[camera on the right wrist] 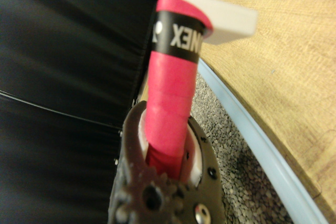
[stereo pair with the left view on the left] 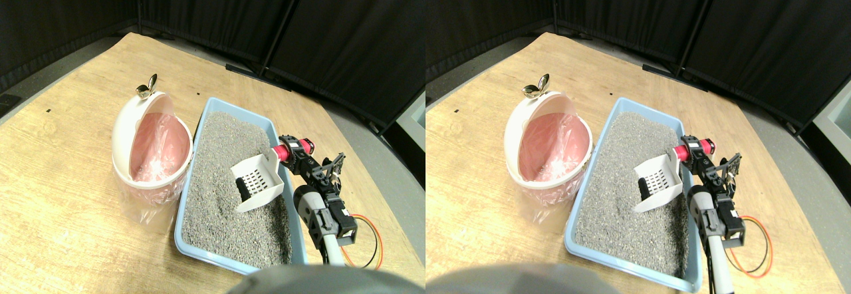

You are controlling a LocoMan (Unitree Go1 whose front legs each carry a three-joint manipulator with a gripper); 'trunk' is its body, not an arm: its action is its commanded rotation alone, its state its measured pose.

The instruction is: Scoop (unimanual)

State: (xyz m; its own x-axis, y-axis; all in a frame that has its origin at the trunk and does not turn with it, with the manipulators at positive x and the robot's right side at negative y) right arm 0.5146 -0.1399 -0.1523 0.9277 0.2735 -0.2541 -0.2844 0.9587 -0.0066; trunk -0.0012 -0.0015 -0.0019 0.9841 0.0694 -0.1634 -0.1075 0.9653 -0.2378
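Over the blue tray (stereo pair with the left view on the left: 188, 244) of litter (stereo pair with the left view on the left: 226, 194), right gripper (stereo pair with the left view on the left: 297, 153) pinching red handle (camera on the right wrist: 170, 114) of white scoop (stereo pair with the left view on the left: 256, 182), dark lump inside. Keep scoop level, swing to pink-lined bin (stereo pair with the left view on the left: 151, 147).

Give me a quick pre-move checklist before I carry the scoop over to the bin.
1. Grip on handle: ok, it sits between the jaws of the right gripper.
2. Load in scoop: ok, a dark lump lies inside.
3. Scoop clear of litter: cannot tell, its front edge looks close to the surface.
4. Bin open: ok, its mouth faces the tray, pink liner showing.
5. Bin placement: ok, right beside the tray.
6. Cable: ok, lying away from the path.
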